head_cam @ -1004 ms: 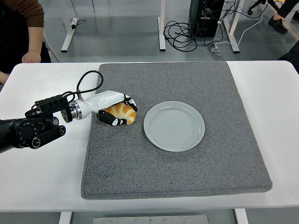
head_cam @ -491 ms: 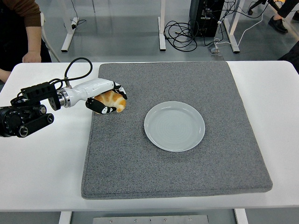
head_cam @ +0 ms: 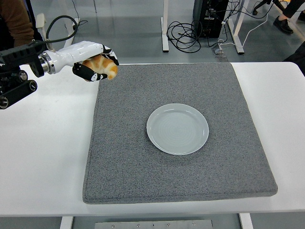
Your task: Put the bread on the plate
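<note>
A golden-brown bread roll is held well above the table, near the grey mat's far left corner. My left hand, white with black fingertips, is shut on it, fingers curled around it from both sides. The pale grey plate lies on the grey mat at its middle, with nothing on it, well to the right of the hand and nearer to me. The right arm does not show.
The mat covers most of the white table. A person stands at the far left corner. Desk legs, cables and a computer tower are on the floor beyond.
My left hand has lifted the bread off the mat and carried it up, back and to the left, away from the plate. The plate has not moved.
</note>
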{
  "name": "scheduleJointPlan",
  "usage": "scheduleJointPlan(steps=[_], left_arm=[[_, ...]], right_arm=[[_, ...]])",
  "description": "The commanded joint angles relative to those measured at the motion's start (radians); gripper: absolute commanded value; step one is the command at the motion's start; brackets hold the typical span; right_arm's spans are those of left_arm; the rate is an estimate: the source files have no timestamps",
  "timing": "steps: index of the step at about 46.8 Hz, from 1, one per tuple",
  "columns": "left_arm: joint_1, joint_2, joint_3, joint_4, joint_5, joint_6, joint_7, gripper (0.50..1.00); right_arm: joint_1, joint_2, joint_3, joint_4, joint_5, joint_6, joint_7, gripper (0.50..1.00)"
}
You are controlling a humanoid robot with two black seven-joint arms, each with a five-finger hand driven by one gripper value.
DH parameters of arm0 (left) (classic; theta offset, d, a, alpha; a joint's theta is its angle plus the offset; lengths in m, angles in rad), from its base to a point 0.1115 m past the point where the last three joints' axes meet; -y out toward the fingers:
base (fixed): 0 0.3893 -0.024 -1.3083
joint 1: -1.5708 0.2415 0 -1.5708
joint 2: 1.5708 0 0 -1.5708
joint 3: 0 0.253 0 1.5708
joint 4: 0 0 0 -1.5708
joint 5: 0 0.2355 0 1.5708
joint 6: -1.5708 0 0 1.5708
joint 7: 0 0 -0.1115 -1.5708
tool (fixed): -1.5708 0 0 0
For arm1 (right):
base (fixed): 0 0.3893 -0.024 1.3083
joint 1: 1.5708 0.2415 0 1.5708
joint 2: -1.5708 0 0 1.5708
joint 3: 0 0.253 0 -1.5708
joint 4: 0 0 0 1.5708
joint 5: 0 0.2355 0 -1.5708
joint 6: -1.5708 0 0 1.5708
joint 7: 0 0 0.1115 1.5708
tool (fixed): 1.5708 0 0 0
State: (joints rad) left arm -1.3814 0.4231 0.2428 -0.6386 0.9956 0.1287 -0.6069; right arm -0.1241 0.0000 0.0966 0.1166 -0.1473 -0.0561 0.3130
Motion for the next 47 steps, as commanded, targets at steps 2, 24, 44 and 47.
scheduleJointPlan(steps=[2, 24, 44, 47], left_arm=[[-0.022, -0.010, -0.002, 0.078, -0.020, -0.027, -0.001, 0.500], [-0.134, -0.119, 0.004, 0.166, -0.066, -0.107, -0.004, 0.500], [-0.203, -0.253, 0.007, 0.149, -0.065, -0.115, -0.004, 0.500], [-0.203, -0.271, 0.007, 0.137, -0.063, -0.115, -0.004, 0.500]], right_arm=[[0.000, 0.000, 0.000, 0.000, 0.000, -0.001, 0.000, 1.000], [0.000, 0.000, 0.000, 0.000, 0.000, 0.001, 0.000, 1.000], [0.000, 0.000, 0.000, 0.000, 0.000, -0.001, 0.000, 1.000], [0.000, 0.000, 0.000, 0.000, 0.000, -0.001, 0.000, 1.000]])
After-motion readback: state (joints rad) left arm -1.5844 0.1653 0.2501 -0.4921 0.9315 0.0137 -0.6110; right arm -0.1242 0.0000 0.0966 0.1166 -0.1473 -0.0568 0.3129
